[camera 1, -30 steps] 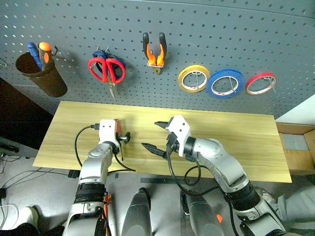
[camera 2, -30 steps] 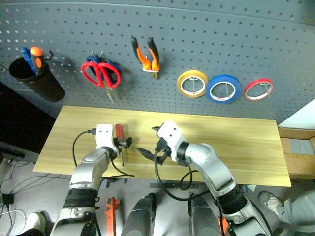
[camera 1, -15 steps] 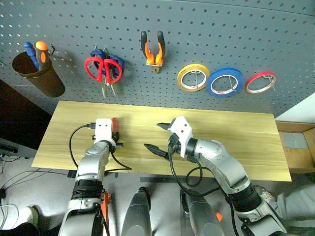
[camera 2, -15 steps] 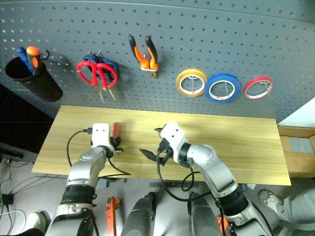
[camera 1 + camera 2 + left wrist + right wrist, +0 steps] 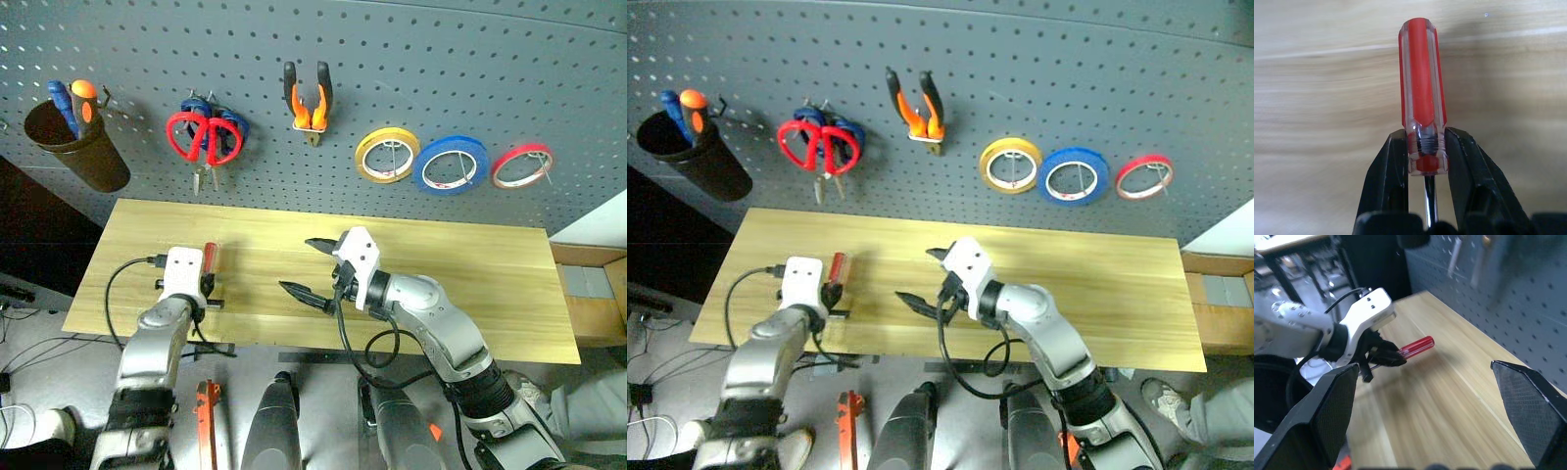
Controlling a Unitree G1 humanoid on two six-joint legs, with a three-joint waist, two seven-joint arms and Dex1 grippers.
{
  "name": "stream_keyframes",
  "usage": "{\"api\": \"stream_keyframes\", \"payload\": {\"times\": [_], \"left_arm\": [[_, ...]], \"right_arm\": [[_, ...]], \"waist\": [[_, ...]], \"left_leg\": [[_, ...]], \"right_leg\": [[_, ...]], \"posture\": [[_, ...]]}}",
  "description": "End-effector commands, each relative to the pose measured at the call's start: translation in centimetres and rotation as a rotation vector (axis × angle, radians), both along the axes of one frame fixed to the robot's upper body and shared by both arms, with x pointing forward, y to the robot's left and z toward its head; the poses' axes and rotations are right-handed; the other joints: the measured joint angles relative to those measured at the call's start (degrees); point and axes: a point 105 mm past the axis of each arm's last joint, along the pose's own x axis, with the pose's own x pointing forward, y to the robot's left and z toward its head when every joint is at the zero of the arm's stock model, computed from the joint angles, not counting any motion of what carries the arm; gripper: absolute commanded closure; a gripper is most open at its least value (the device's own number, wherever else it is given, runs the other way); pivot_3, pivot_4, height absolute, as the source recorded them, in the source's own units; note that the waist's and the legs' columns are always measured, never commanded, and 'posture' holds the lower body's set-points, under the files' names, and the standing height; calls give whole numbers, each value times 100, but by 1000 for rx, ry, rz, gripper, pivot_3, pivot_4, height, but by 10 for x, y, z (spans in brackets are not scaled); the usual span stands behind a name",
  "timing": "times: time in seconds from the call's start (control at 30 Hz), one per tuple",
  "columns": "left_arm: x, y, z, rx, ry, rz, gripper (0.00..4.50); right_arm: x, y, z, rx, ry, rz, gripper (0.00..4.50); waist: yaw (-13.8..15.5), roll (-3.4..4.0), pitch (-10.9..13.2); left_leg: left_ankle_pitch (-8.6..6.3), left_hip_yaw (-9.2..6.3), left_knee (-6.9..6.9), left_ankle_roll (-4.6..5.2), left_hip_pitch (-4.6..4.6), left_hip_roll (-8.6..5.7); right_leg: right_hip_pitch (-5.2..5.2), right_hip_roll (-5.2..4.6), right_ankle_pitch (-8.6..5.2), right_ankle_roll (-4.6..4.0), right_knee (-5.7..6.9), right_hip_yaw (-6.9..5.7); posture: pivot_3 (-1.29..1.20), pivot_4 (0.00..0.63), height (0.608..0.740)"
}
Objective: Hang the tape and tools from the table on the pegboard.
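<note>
The slim screwdriver (image 5: 1421, 88) with a red handle is clamped at the base of its handle by my left gripper (image 5: 1426, 157), which is shut on it low over the front left of the table (image 5: 470, 274). In the head view the handle (image 5: 210, 258) points toward the pegboard (image 5: 441, 59). My right gripper (image 5: 297, 264) hovers open over the table's middle, pointing left at the screwdriver (image 5: 1418, 345). On the pegboard hang the blue tape (image 5: 450, 164), the red-handled scissors (image 5: 201, 137) and the orange-and-black pliers (image 5: 308, 98).
A yellow roll (image 5: 386, 155) and a thin red roll (image 5: 521, 165) hang beside the blue tape. Blue-handled scissors (image 5: 235, 125) hang behind the red ones. A brown cup (image 5: 83, 152) with two tool handles hangs at far left. A cardboard box (image 5: 598, 294) stands right of the table.
My left gripper has shut on the screwdriver and drawn it left and back toward the table's front left. The right gripper has stayed open in place.
</note>
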Motion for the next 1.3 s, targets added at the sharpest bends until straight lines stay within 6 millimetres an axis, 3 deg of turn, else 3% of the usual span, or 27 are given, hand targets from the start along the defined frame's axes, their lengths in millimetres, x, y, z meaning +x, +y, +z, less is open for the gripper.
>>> {"api": "stream_keyframes", "payload": {"times": [0.03,0.17,0.27,0.4,0.57,0.73,0.9,1.1,1.3], "left_arm": [[-14,-13,54,157,-226,-84,3740],[-37,-22,84,271,-375,-53,3740],[-61,-29,125,382,-588,3,3740],[-64,-17,168,471,-784,109,3740],[-9,9,252,476,-994,147,3740],[38,18,288,392,-1026,129,3740],[85,20,293,244,-954,46,3740],[104,17,295,199,-930,-5,3740],[114,19,267,155,-871,-13,3740]], "right_arm": [[-15,-2,29,127,-74,86,0],[-18,-4,40,211,-35,134,0],[-24,0,67,337,-52,186,0],[-19,5,91,418,-89,186,0],[-12,20,136,531,-171,171,0],[-5,29,139,536,-170,157,0],[16,36,129,432,-229,11,0],[29,37,125,393,-265,-83,0],[34,36,120,381,-262,-127,0]], "waist": [[84,-6,-9],[252,-20,-169],[352,-22,-361],[491,-20,-612],[731,-45,-861],[742,-60,-1087],[752,-72,-1115],[693,-74,-1116],[657,-73,-1116]], "left_leg": [[1,-3,-1,-2,0,-3],[15,-51,1,-27,-31,-10],[16,-63,-2,-28,-35,-12],[22,-72,-6,-29,-29,-8],[71,-92,-17,-28,2,-2],[81,-82,-40,-25,63,-12],[91,-88,-54,-19,65,-7],[97,-87,-89,-29,57,-6],[95,-81,-98,-25,55,-5]], "right_leg": [[0,-6,0,0,0,-6],[-2,-21,1,-4,-15,-72],[3,-18,1,-8,-23,-91],[5,14,10,-23,-16,-102],[31,35,6,-22,-2,-132],[121,22,38,1,-88,-132],[113,30,58,-37,-70,-138],[88,28,60,-50,-64,-138],[80,27,59,-53,-64,-136]], "posture": [[243,229,740],[296,161,740],[322,114,740],[335,66,740],[327,34,740],[304,30,740],[271,41,740],[258,53,740],[259,66,740]]}}
